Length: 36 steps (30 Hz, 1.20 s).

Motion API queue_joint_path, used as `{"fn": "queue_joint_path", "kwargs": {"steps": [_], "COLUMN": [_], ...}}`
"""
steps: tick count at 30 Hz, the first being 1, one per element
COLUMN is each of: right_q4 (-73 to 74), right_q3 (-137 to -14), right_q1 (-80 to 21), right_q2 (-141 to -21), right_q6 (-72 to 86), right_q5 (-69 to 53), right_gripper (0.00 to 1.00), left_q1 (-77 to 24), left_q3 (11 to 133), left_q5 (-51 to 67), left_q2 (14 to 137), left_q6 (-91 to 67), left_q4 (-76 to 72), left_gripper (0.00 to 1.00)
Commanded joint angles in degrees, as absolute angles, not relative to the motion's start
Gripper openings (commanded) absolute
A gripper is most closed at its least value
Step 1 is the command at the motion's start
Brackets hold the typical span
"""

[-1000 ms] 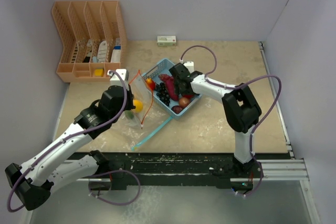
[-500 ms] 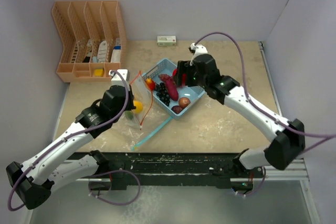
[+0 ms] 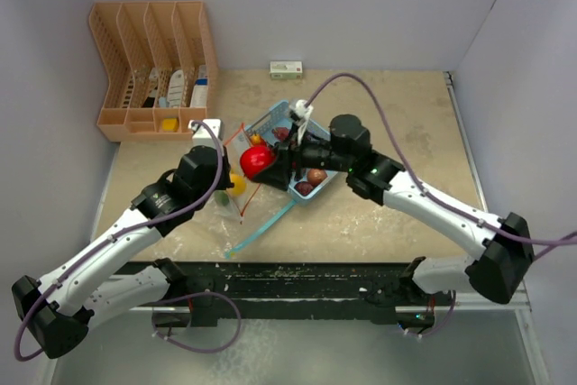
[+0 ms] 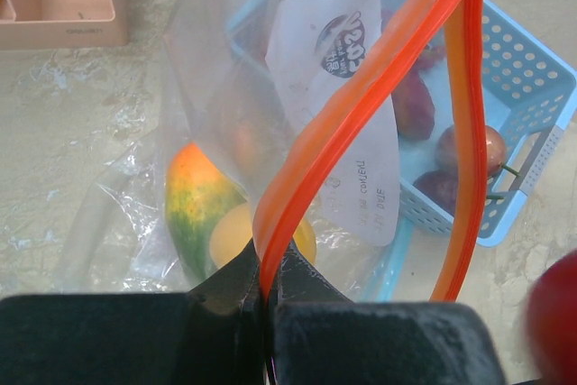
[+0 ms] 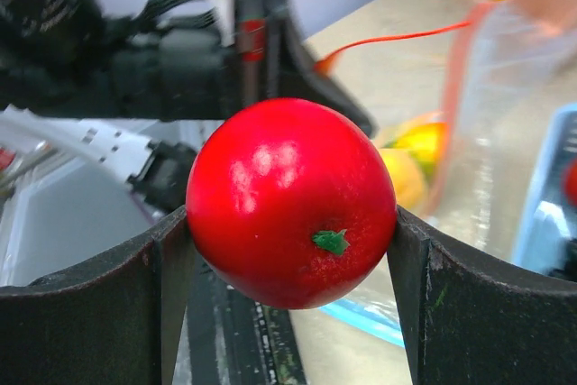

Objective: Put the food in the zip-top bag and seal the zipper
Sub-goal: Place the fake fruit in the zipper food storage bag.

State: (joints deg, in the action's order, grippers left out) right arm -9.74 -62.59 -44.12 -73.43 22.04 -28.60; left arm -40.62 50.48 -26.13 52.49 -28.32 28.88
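The zip-top bag [image 4: 225, 87] is standing open on the table [image 3: 397, 214] beside the blue basket [image 4: 532, 105], holding the mango [image 4: 194, 205] and lemon [image 4: 236, 233]. The left pincer [image 4: 266, 299] is clamping tight on the bag's orange zipper [image 4: 361, 105]. The right pincer [image 5: 288, 223] is squeezing the red fruit [image 5: 290, 178] just beside the bag's mouth.

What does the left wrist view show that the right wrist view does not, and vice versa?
Left wrist only: a maroon toy sweet potato in the blue plastic basket. Right wrist only: the right gripper clamped on the glossy red round toy fruit. Both: the left gripper pinching the orange zipper strip of the clear plastic zip-top bag, a green-orange toy mango and a yellow toy lemon inside it, the basket, and the red fruit, only a blurred edge in the left wrist view.
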Motion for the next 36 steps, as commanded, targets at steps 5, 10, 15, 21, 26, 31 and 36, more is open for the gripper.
{"fn": "queue_joint_path", "kwargs": {"steps": [5,10,15,21,26,31,36], "right_q4": [-24.09,-16.2,-9.97,-5.83,-0.62,0.87,2.86], "right_q3": [-61.95,-64.98,-69.94,-76.53,-81.41,-80.3,-76.34], "right_q1": [-48.42,-48.82,-49.03,-50.45,-52.23,-52.47,-52.47], "right_q2": [-81.66,-84.23,-87.98,-91.85,-94.27,-92.4,-84.65], "right_q6": [27.07,25.4,24.59,23.93,22.07,22.14,21.92], "right_q5": [-30.63,-17.57,-8.69,-2.51,0.92,1.77,5.23], "right_gripper": [0.49,0.49,0.47,0.65,1.0,1.0,1.0], "left_q1": [-40.49,-40.43,-40.51,-40.49,-40.52,-40.43,-40.45], "left_q3": [53.82,54.02,53.89,54.01,54.21,54.22,54.88], "left_q5": [-25.24,-24.81,-23.68,-23.12,-22.98,-22.94,-23.59], "left_q2": [51.95,51.6,51.37,51.31,51.71,52.03,52.1], "left_q6": [-29.02,-29.1,-29.72,-29.8,-29.61,-29.71,-29.29], "left_q4": [28.21,28.3,28.23,28.17,27.6,27.21,27.86], "left_gripper": [0.0,0.0,0.0,0.0,0.0,0.0,0.0]}}
